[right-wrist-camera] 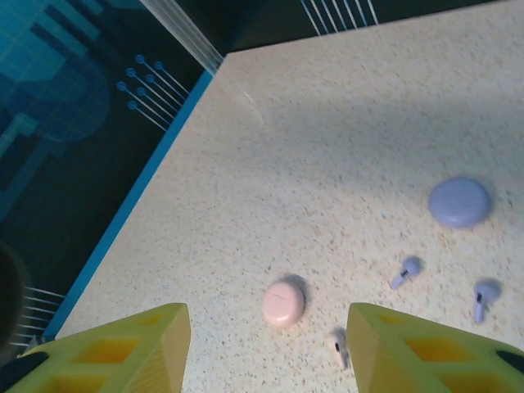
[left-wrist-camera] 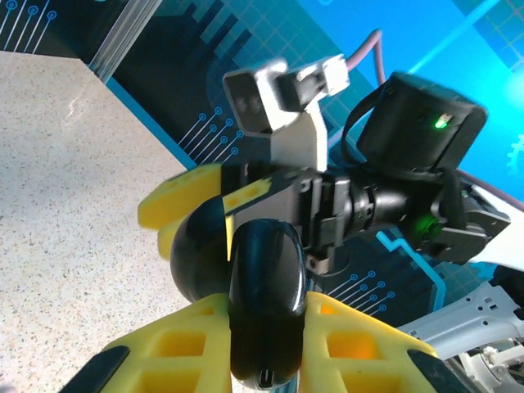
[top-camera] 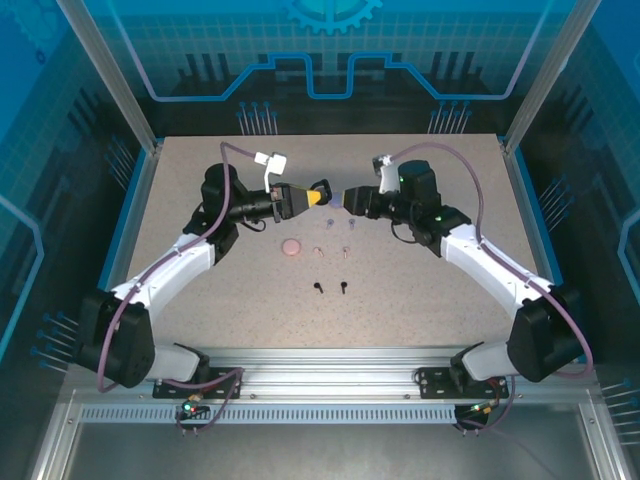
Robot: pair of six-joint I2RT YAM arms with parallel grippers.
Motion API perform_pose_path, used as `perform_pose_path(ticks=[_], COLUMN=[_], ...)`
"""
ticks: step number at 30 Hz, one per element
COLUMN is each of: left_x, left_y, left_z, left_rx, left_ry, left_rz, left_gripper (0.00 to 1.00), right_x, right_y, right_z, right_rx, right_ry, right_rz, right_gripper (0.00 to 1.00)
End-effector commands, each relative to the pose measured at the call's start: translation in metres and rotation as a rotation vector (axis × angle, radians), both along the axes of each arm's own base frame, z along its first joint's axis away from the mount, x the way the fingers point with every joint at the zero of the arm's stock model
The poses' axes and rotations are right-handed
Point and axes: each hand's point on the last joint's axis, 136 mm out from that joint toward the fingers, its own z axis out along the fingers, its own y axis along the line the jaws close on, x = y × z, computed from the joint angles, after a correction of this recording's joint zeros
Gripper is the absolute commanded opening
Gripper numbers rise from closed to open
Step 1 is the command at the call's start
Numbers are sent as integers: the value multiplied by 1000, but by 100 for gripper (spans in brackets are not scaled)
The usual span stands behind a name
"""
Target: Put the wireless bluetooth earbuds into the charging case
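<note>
Top view: both arms reach forward and inward over the speckled beige table (top-camera: 380, 320), elbows out, wrists level, tools nose to nose mid-table. The left gripper (top-camera: 318, 193) is clamped on a black glossy round charging case (top-camera: 322, 188), with the right gripper (top-camera: 347, 200) just beside it. The black stemmed earbuds (top-camera: 318, 288) lie loose on the table nearer the bases, well apart from the case, none inserted yet. A pale pink round case (top-camera: 291, 247) sits between. Left wrist view: the left gripper (left-wrist-camera: 266, 327) pinches the black case (left-wrist-camera: 266, 270) edge-on across its flat faces, port end toward the camera. The shell is hard and slick, so it likely twists if pushed off-centre. A second black rounded shape beside it may be the lid swung open, can't tell. The right gripper's yellow fingers (left-wrist-camera: 184, 201) are close at that shape; contact unclear. Right wrist view: the right gripper (right-wrist-camera: 266, 352) is part open, with nothing between its tips. Below on the table are the purple stemmed earbuds (right-wrist-camera: 405, 272), a purple round case (right-wrist-camera: 459, 201) and a pale pink earbud (right-wrist-camera: 340, 348). The buds look tiny, light, stiff and smooth, likely to skid or roll. Best pinched across the stem, gently.
</note>
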Motion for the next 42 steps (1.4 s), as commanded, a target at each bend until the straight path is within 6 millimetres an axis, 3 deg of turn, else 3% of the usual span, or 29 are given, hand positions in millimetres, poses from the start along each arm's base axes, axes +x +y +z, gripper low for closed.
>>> perform_pose_path(ticks=[1,9,19,35,42], left_x=[-6,-8,-8,-10,-10], left_y=[-2,-5,-7,-8,-9], left_z=[14,13,14,13,9], left_rx=[-16,-59,-93,-100,-94], left_ry=[-39,-36,-25,-25,-19], left_rz=[-29,-69,-87,-90,-92], left_gripper=[0,0,0,0,0], right_x=[-12,-38,-36,-21,-24], right_y=[-4,11,25,39,44], right_z=[23,51,73,72,73], right_rx=[74,164,246,254,255], right_ry=[-47,-142,-180,-162,-160], right_rz=[9,169,211,208,229], right_gripper=[55,56,52,46,44])
